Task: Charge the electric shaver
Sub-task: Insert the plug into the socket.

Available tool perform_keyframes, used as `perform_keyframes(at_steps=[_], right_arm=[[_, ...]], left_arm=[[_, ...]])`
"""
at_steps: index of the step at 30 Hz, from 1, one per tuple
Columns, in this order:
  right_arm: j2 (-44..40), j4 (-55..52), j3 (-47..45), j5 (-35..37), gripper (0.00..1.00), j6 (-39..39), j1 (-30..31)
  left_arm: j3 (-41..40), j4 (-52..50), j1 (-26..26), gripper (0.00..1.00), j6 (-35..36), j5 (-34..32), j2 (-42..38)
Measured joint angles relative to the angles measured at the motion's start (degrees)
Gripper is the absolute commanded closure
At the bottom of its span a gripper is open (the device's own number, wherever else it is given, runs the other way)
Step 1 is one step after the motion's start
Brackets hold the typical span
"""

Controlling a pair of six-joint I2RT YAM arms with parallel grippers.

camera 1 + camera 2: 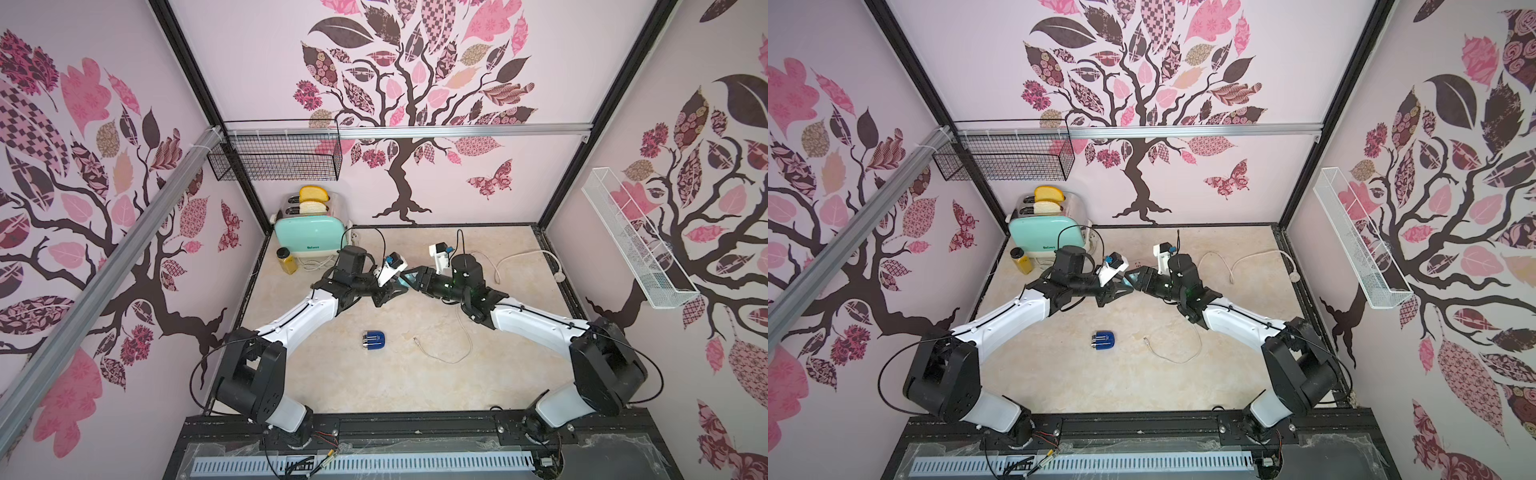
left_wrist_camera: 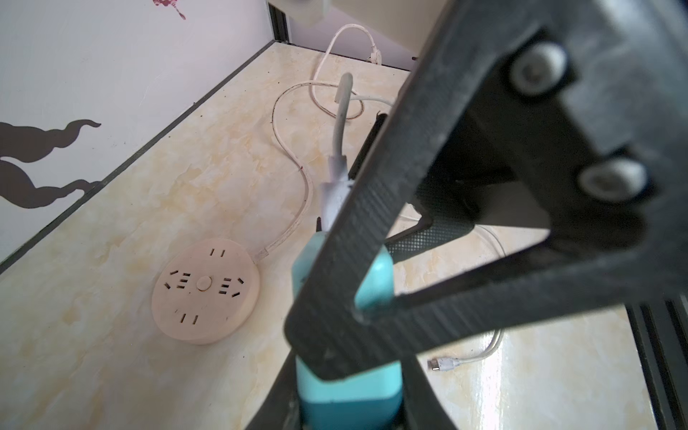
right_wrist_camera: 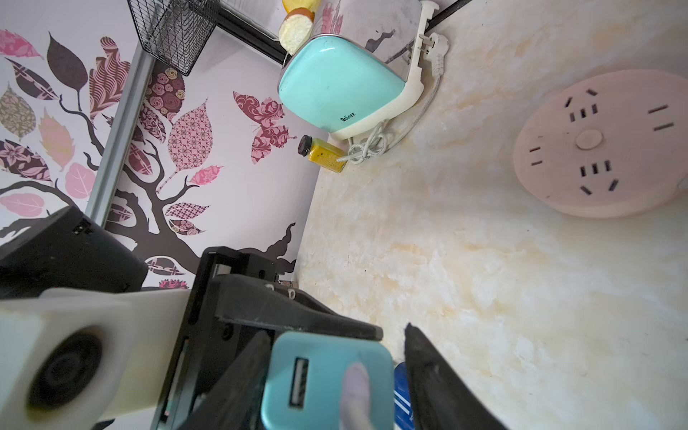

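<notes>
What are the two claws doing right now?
Left claw: closed on the teal plug adapter.
Right claw: open, straddling the same adapter, not gripping it yet.

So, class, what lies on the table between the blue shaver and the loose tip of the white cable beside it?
Nothing: between the shaver and the cable tip the table is bare, in both top views.
</notes>
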Motion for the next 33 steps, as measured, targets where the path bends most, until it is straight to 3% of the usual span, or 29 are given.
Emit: perform_keyframes(at_steps=[3,5,7,9,11,12,16,21,25,33], right_arm=[[0.0,0.4,-0.1,0.3,0.61,0.1,0.0],[0.0,0.7,-0.3,0.8,0.68,0.2,0.1],[0.0,0.7,-0.4,1.0,0.76,0.2,0.1],[0.0,0.8,-0.4,1.1,0.82,0.1,0.1],[0.0,0.9,-0.4,1.7,0.89,-0.5,0.1],[0.0,0.8,-0.5,2.2,0.91,-1.1,0.1],[0.0,-0.5,-0.6,6.4,1.0,-6.6,0.1],[2.4,2.6,-0.8,13.7,1.0,-16.3,0.1],[9.4,7.3,-0.7,20.4,1.0,-24.3,0.4],[23.6,9.1,4.6,27.9,1.0,-34.6,0.4]], left_arm=[[0.0,0.0,0.0,1.0,-0.1,0.0,0.1],[0.0,-0.1,0.0,0.92,0.0,-0.1,0.2],[0.0,0.0,0.0,0.7,-0.1,-0.1,0.3],[0.0,0.2,0.0,0.56,-0.4,-0.3,0.3],[0.0,0.6,0.0,0.14,-0.9,-0.4,0.2],[-0.2,0.8,0.1,0.02,-0.9,-0.6,0.0],[-3.3,-0.5,1.0,0.02,-0.9,-2.3,-4.0],[-10.1,-2.5,5.7,0.02,-1.9,-6.3,-15.0],[-13.3,-3.1,8.8,0.02,-4.4,-11.3,-21.9],[-14.9,-3.1,12.0,0.02,-8.1,-18.1,-23.3]])
